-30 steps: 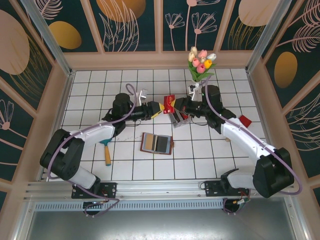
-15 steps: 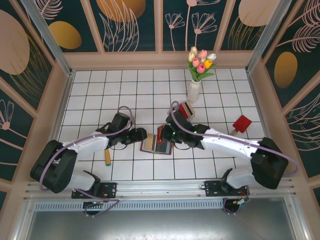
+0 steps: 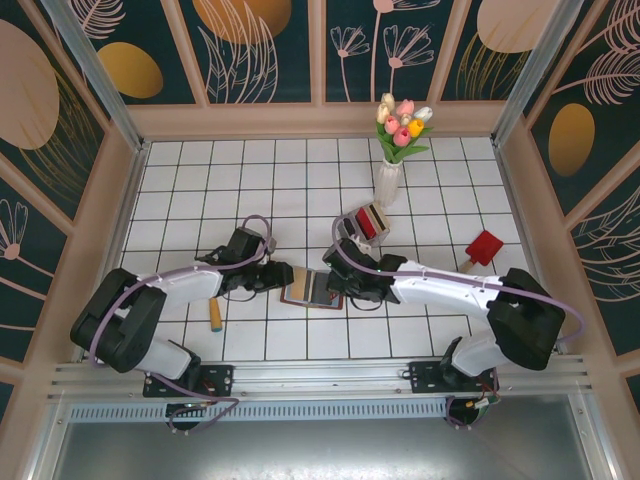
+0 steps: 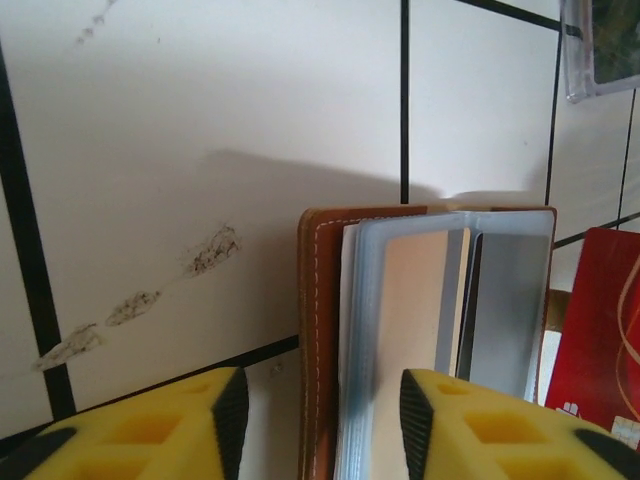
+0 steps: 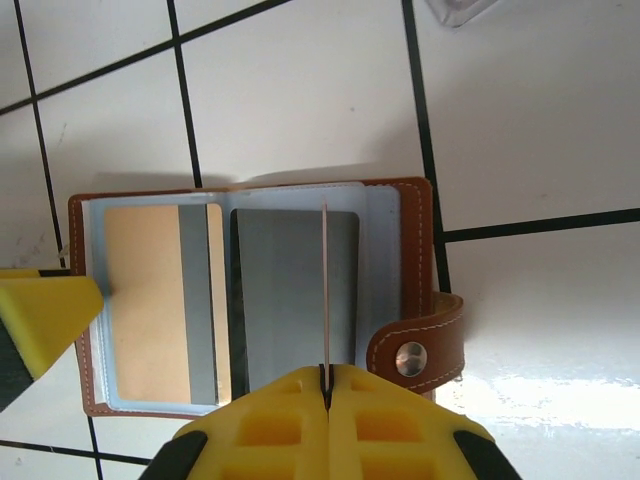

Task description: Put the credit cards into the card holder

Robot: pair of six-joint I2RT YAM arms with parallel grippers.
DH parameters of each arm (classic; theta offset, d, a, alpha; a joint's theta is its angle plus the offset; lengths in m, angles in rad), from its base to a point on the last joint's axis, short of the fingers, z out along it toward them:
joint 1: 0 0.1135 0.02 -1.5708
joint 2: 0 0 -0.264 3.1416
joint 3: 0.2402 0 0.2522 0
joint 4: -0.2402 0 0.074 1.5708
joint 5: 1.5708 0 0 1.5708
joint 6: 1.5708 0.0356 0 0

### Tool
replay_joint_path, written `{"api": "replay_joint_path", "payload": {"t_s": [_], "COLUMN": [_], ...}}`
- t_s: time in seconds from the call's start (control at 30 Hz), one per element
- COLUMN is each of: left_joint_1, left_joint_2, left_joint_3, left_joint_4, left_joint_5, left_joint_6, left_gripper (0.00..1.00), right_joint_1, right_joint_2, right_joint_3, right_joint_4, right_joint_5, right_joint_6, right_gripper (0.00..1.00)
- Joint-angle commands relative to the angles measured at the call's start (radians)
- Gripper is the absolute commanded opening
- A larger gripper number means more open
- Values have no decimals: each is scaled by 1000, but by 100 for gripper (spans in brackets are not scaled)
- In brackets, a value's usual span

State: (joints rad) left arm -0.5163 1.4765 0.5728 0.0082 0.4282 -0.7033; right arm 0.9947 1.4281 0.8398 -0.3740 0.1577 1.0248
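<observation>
White tiled table (image 5: 300,90) below. Clamped tight in right gripper (image 5: 325,385), credit card (image 5: 325,290) edge-on over the grey pocket of the card holder (image 5: 415,215), long axis pointing away from the fingers. Spread apart at that card holder's clasp-free edge, left gripper (image 4: 320,420). Probably best: tilt flat, align with pocket mouth, slide slowly. Card holder lying open, clasp tab beside right gripper.

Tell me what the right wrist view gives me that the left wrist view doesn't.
Right wrist: the credit card edge-on, pinched in the right gripper, and the clasp tab. Left wrist: tile scuffs and a red card face beyond the holder. Both: the open card holder, its grey pockets, and the left gripper at its edge.
</observation>
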Motion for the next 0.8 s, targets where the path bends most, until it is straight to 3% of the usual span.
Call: {"api": "replay_joint_path", "payload": {"t_s": [0.0, 0.2, 0.77], "left_joint_1": [-1, -1, -1], "left_joint_2": [13, 22, 39], "left_joint_3": [-13, -14, -10], "left_joint_4": [19, 16, 10], "left_joint_5": [26, 19, 18], "left_joint_6": [18, 16, 18], "left_gripper": [38, 25, 20], "right_joint_1": [-7, -11, -16], "right_joint_2": [-27, -27, 89], "right_joint_3": [-17, -24, -24], "right_joint_4": [-36, -48, -39], "right_joint_5": [42, 52, 47], "right_joint_6": [23, 19, -2], "right_gripper": [5, 6, 5]}}
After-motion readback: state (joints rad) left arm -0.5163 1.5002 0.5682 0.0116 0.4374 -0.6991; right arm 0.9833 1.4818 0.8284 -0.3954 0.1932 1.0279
